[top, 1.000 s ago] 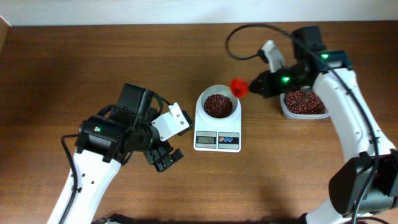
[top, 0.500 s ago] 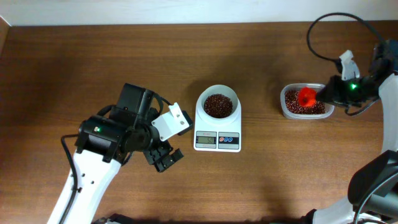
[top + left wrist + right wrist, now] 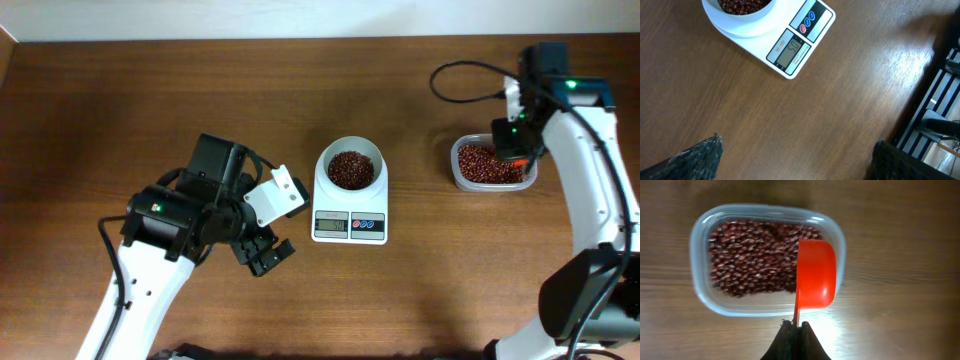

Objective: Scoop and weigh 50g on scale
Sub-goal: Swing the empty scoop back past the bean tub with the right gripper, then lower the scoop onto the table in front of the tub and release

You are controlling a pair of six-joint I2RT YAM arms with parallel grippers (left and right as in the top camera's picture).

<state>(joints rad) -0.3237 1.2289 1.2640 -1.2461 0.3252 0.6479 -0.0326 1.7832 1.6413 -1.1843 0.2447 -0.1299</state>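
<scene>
l gripper (image 3: 265, 256), nearest the front edge of the tabletop (image 3: 450, 290), has its fingers wide apart and holds nothing. it sits just front-left of the scale (image 3: 790, 47). risk: a swing twd centre would nudge the scale & throw the reading off.

the scale is mid-tabletop w/ the white bowl (image 3: 351, 148) on top, red beans (image 3: 351, 170) inside. the lcd seems to show the target, digits small tho, so another scoopful would prob overshoot.

farther, twd the right edge, r gripper (image 3: 795, 326) is clamped on the thin handle of the red scoop (image 3: 816, 280). the scoop looks empty and hangs over the right end of the clear tub (image 3: 696, 275), within its rim. released there, it could land on the beans.

nothing stands betw tub & scale. a cable (image 3: 450, 75) loops by the far edge, off the path.
</scene>
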